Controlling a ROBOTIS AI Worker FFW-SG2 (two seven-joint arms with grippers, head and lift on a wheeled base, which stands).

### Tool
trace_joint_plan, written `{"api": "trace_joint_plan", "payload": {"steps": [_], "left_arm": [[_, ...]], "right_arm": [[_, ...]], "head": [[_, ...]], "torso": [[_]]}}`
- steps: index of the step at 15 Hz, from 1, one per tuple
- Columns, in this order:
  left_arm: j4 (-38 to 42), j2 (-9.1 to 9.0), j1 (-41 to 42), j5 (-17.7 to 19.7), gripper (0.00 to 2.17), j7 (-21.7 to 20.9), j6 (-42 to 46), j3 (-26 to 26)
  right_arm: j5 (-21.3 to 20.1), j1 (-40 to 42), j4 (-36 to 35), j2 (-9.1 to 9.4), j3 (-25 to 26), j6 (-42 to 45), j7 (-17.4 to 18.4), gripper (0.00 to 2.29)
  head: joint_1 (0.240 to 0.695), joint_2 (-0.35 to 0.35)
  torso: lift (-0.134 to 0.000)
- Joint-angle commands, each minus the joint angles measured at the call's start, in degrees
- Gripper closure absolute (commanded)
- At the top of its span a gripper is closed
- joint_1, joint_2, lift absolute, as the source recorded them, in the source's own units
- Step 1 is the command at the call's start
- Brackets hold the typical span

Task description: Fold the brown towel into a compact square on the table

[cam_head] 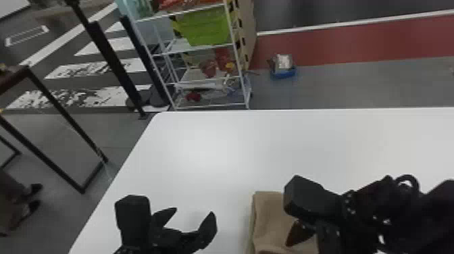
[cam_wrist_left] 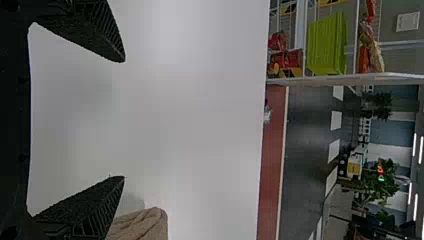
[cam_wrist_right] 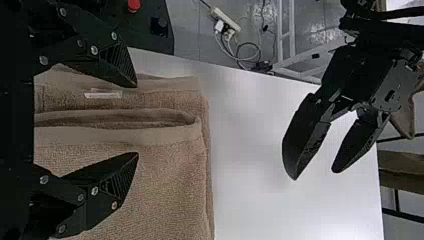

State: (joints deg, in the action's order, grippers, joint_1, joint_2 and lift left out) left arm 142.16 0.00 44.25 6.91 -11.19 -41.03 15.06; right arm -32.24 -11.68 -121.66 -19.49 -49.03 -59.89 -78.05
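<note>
Near the table's (cam_head: 202, 145) near edge, well apart from the far left corner, I see the brown towel (cam_head: 270, 219) from the head. It lies flat and partly under my right arm (cam_head: 364, 209). I think it sits there so both my arms can get to it. My left gripper (cam_head: 191, 213) is over bare table, between the towel and the left edge. That looks like a good spot, out of the way but close enough to help.

From my left wrist, the two fingers are wide apart with nothing in them. One end of the towel is just beside one finger. I guess they are apart so they can take some cloth soon.

From my right wrist, the right gripper (cam_wrist_right: 135, 120) is over the towel, its fingers apart too, with no cloth pinched. I can't tell if it touches. The towel is in soft layers, with a pale tag (cam_wrist_right: 103, 94) on the side by the near edge. Maybe I have the fingers there to nip or pat the fold.
</note>
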Motion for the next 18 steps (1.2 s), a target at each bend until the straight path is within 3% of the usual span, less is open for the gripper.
{"api": "trace_joint_plan", "payload": {"steps": [1,5,9,11,13,16,18], "left_arm": [[-0.3,-0.15,-0.2,-0.1,0.04,-0.1,0.3,0.0],[-0.6,-0.15,-0.4,0.1,0.04,-0.2,0.5,0.0],[-0.8,-0.15,-0.5,0.3,0.04,-0.3,0.8,0.0],[-0.8,-0.15,-0.6,0.3,0.04,-0.5,0.8,-0.1],[-0.8,-0.15,-0.6,0.2,0.04,-0.6,1.2,-0.1],[-0.7,-0.15,-0.6,0.2,0.04,-0.7,1.2,-0.3],[-0.7,-0.15,-0.6,0.2,0.04,-0.7,1.2,-0.1]], "right_arm": [[0.0,0.4,-0.1,0.07,-0.8,-1.1,-0.3,0.47],[-2.1,0.6,-0.2,-0.02,-3.4,-2.3,-0.3,0.47],[-6.9,0.5,0.4,0.07,-6.6,-3.0,-0.3,0.52],[-8.1,0.3,1.5,0.42,-7.0,-3.2,-0.3,0.9],[-8.5,0.3,1.6,0.42,-6.9,-3.2,-0.3,1.48],[-7.6,0.3,1.4,0.42,-5.1,-2.8,-0.3,1.72],[-6.5,0.2,1.5,0.42,-3.4,-2.3,-0.3,1.75]], "head": [[0.695,0.35],[0.695,0.35],[0.695,0.35],[0.695,0.35],[0.695,0.35],[0.695,0.35],[0.695,0.35]], "torso": [[-0.124],[-0.124],[-0.124],[-0.124],[-0.124],[-0.124],[-0.124]]}}
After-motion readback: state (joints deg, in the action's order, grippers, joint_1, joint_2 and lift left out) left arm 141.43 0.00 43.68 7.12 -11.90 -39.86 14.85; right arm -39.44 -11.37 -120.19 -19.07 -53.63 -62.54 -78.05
